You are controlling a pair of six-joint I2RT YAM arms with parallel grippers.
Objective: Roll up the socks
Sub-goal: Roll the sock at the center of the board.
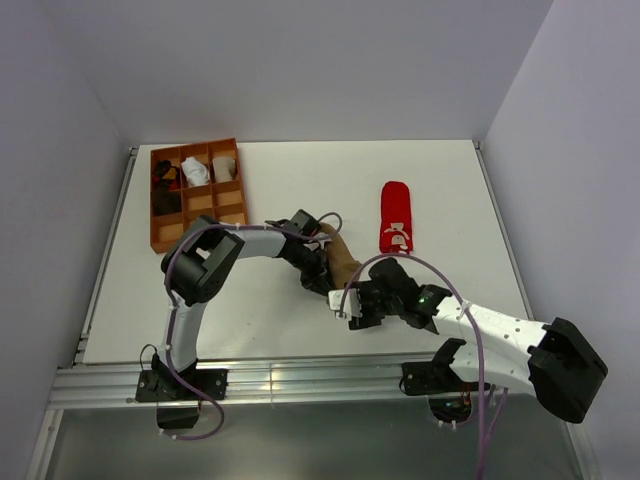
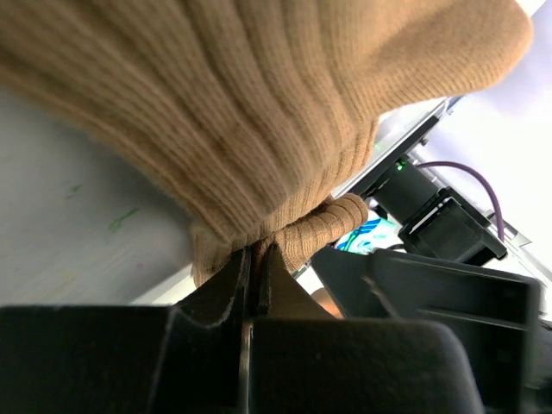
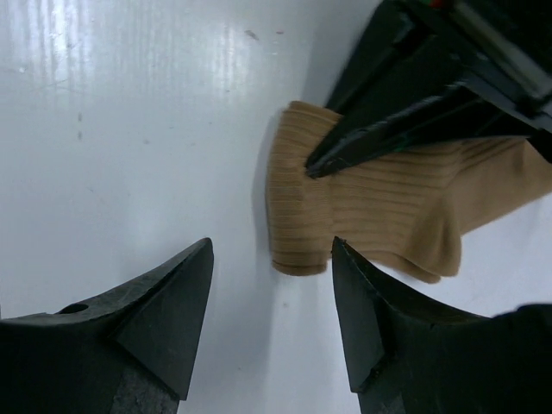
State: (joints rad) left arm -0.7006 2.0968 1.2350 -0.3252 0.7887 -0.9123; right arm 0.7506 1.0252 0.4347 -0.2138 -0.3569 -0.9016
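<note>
A plain tan sock [image 1: 343,258] lies ribbed and bunched on the white table, near the middle. My left gripper [image 1: 322,272] is shut on it. In the left wrist view the jaws pinch a fold of the tan sock [image 2: 259,112] at its cuff end, where my left gripper [image 2: 256,252] meets the knit. My right gripper [image 3: 272,250] stands open just short of the tan sock [image 3: 371,207], nothing between its fingers. It sits right in front of the sock as my right gripper [image 1: 348,305]. A red sock with white figures [image 1: 396,215] lies flat to the right.
An orange divided tray [image 1: 152,200] at the back left holds small black and white sock bundles. The left gripper's black fingers [image 3: 388,129] lie across the tan sock in the right wrist view. Walls close the table [image 1: 250,310] at left, back and right.
</note>
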